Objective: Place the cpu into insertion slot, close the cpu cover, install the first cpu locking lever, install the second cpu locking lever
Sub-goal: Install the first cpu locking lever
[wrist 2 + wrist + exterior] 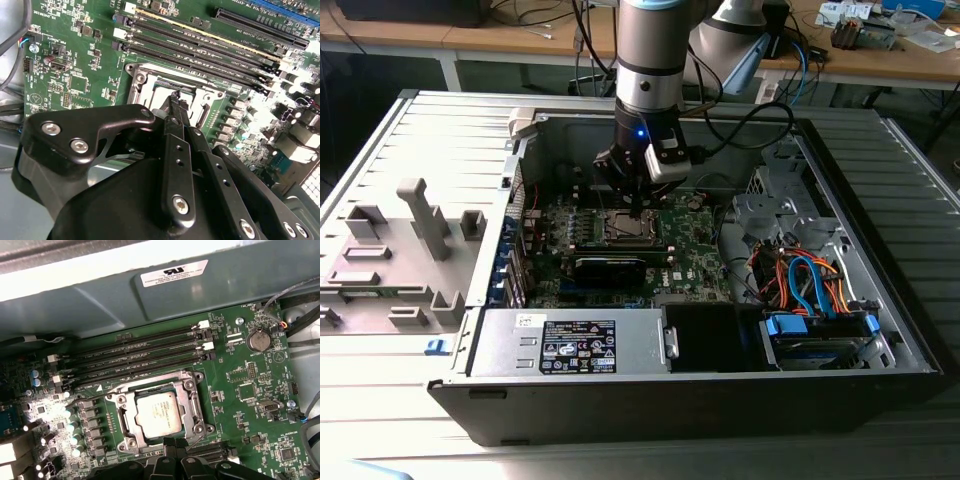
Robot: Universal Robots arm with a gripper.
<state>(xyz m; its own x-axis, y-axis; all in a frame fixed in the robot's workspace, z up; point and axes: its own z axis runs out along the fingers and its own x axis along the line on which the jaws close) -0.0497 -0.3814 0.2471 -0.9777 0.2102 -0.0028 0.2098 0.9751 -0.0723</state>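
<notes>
The cpu sits in the slot with the cover down around it, just ahead of the gripper, whose fingers are pinched together, empty. Levers look unfinished.

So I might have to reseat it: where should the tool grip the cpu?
By two opposite edges, from straight above: the cpu lies flat in the insertion slot. The cpu cover seems to lie shut over its rim, so likely lift that first.
</notes>
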